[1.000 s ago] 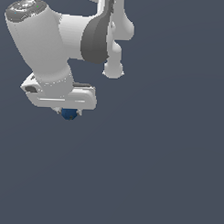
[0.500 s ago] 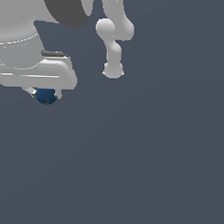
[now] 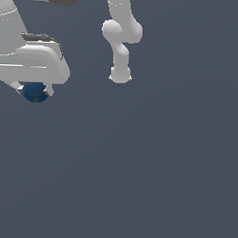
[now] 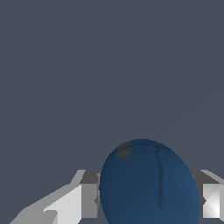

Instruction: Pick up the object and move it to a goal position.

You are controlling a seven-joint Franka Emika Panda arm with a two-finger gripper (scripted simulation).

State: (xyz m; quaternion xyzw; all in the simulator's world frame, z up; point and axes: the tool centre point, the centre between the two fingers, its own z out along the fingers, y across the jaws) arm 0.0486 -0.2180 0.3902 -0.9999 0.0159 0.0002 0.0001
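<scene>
A small dark blue ball (image 3: 35, 92) sits between the fingers of my white gripper (image 3: 34, 91) at the exterior view's upper left, right under the big white hand. In the wrist view the ball (image 4: 148, 183) fills the space between the two grey-white fingertips (image 4: 76, 199), which press on both its sides. The gripper is shut on the ball and holds it up off the grey surface. The hand hides the upper part of the ball in the exterior view.
The arm's white links and base (image 3: 120, 72) stand at the top middle of the exterior view. A plain dark grey surface (image 3: 138, 180) spreads all around with no other thing on it.
The gripper with the ball has moved toward the exterior view's left and looms larger in the picture. The ball stays held between the fingers.
</scene>
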